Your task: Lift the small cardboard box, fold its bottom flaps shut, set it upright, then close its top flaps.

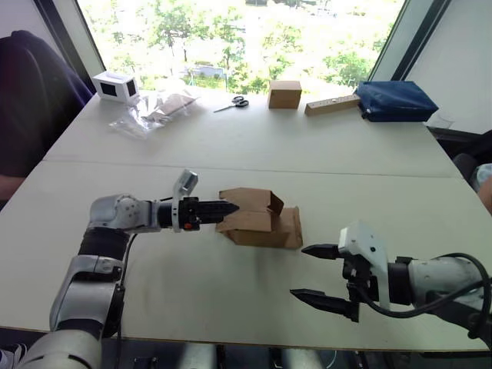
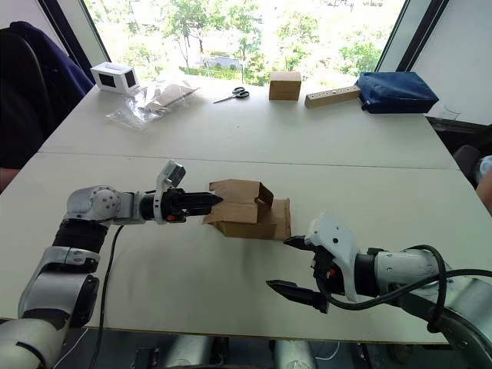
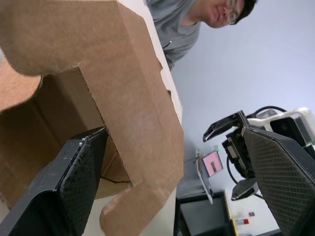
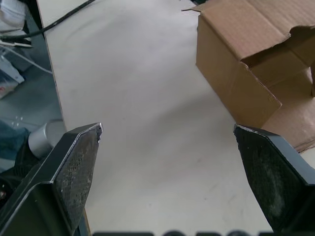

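The small cardboard box (image 1: 260, 221) lies in the middle of the table with its flaps standing open; one flap (image 1: 290, 227) rests flat on the table on its right side. My left gripper (image 1: 227, 207) is at the box's left end, open, and in the left wrist view a brown flap (image 3: 133, 108) sits between its two fingers. Open as well, my right gripper (image 1: 298, 270) hovers near the table's front edge, to the right of and in front of the box, with nothing between its fingers. The right wrist view has the box (image 4: 236, 73) ahead of the fingertips.
Along the far edge stand a cube-shaped brown box (image 1: 284, 94), a long tan block (image 1: 332, 104), a blue bag (image 1: 396, 100), scissors (image 1: 232, 103), clear plastic bags (image 1: 157, 108) and a small white box (image 1: 115, 84). A person (image 3: 197, 19) sits beyond the table.
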